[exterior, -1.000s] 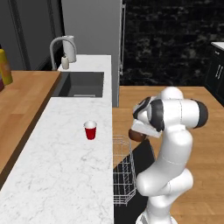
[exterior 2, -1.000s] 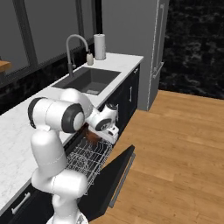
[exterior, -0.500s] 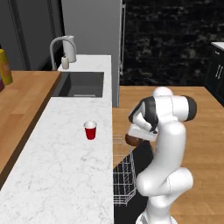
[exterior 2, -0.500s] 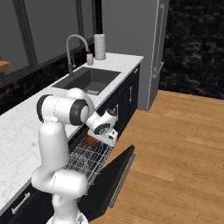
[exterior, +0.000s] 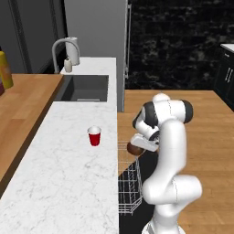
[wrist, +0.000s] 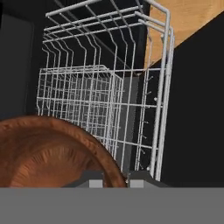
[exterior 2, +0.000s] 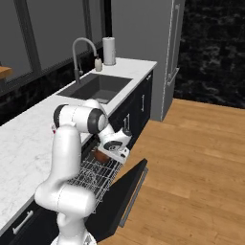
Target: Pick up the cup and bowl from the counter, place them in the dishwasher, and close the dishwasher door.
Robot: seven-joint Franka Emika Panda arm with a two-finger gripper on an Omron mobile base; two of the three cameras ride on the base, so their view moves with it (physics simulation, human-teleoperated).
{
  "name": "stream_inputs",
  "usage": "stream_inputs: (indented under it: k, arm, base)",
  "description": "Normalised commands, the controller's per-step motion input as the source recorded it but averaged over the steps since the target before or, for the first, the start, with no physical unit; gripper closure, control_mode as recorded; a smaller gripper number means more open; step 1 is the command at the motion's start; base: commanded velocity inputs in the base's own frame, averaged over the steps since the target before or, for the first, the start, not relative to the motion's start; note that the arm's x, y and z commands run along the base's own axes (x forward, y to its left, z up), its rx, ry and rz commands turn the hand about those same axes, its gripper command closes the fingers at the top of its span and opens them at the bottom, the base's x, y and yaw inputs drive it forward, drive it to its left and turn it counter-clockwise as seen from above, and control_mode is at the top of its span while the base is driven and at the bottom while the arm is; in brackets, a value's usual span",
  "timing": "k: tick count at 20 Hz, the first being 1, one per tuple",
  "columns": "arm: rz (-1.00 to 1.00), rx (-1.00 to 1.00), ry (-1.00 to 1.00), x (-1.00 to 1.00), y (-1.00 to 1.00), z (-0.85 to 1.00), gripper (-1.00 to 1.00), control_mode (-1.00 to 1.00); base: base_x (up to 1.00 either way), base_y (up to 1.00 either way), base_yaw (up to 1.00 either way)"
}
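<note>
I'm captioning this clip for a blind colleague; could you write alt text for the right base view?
A white robot arm's tool holds a dark brown bowl just above the white wire rack of an open dishwasher, its black door folded down. Behind lie a marble counter and a sink.

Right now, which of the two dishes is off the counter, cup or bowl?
The dark brown bowl: the gripper holds it by the rim above the dishwasher's white wire rack. The red cup stands upright on the marble counter, untouched.

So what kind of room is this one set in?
A rendered home kitchen, by the look of it: a sink with a faucet set in a white marble counter, and an open dishwasher with its wire rack pulled out.
</note>
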Motion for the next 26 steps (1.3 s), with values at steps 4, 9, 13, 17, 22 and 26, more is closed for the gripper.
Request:
stream_inputs:
  k: [4, 9, 13, 17, 22, 26]
  arm:
    - [0.05, 0.08, -0.14, 0.36, 0.02, -0.47, 1.0, -1.0]
    - [0.0, 0.0, -0.13, 0.38, 0.03, -0.37, 1.0, -1.0]
    - [0.0, 0.0, -0.06, 0.36, 0.24, -0.37, 1.0, -1.0]
    - [0.0, 0.0, 0.0, 0.31, 0.26, -0.08, 1.0, -1.0]
    - [0.0, 0.0, -0.04, 0.33, 0.09, -0.22, 1.0, -1.0]
    - [0.0, 0.0, -0.12, 0.25, 0.09, -0.55, 1.0, -1.0]
  base:
    - [0.0, 0.0, 0.0]
    - [0.0, 0.0, 0.0]
    - [0.0, 0.0, 0.0]
    - [0.0, 0.0, 0.0]
    - [0.0, 0.0, 0.0]
    - [0.0, 0.0, 0.0]
